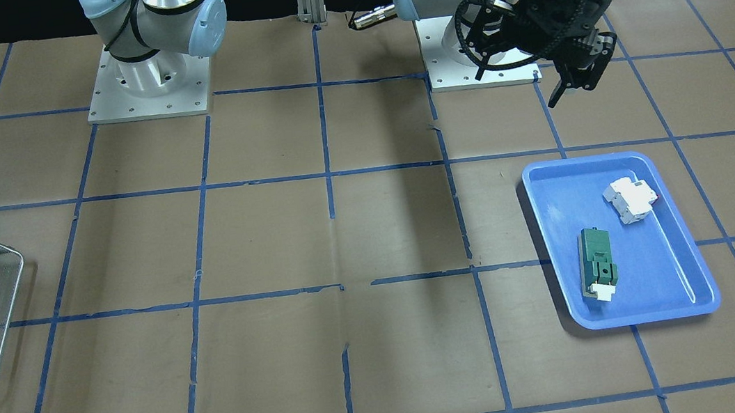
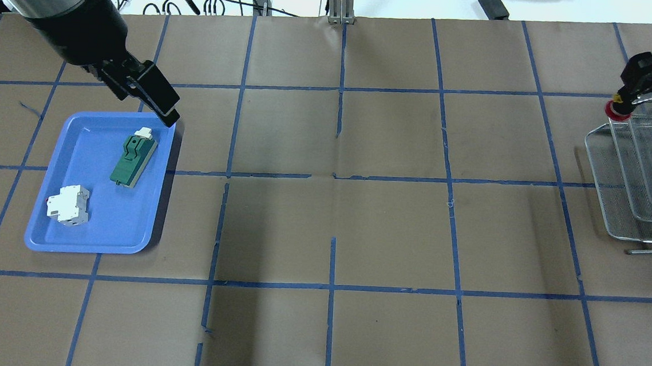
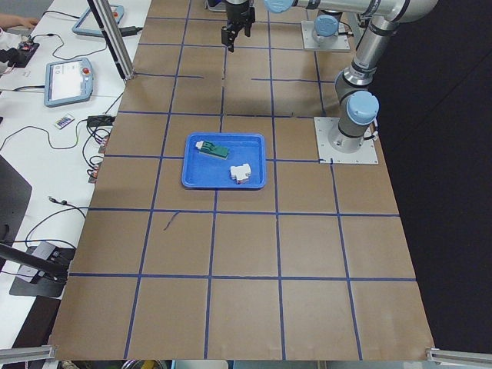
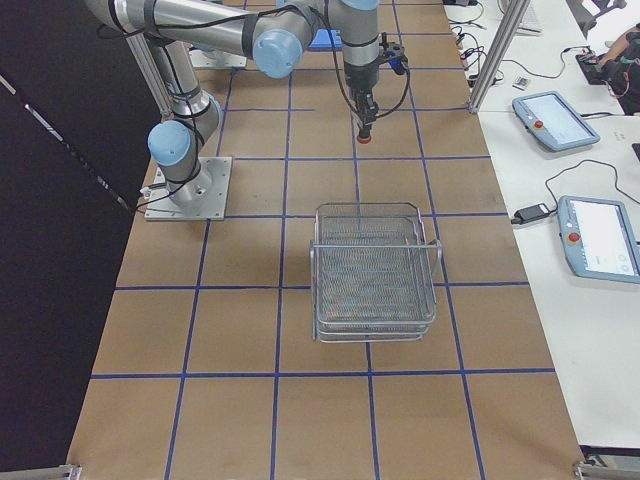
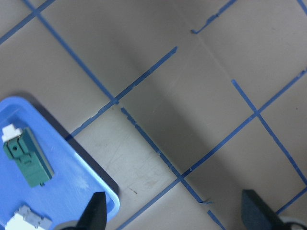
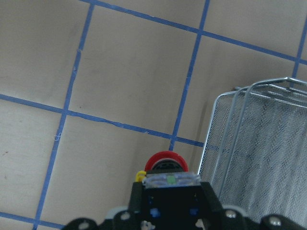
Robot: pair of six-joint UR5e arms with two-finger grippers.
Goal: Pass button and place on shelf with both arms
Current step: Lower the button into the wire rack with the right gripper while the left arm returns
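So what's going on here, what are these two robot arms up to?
The right end effector grips a red-capped button, cap down, at the edge of a wire shelf. The button is not yet set on it. The left end effector is open and empty, hovering by the corner of a blue tray. A green block and a white breaker lie in that tray.

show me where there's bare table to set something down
The wide middle of the table, between the blue tray and the shelf, is bare. Crowded: the tray holds the green block and white breaker; the right gripper holds the button by the shelf's corner.
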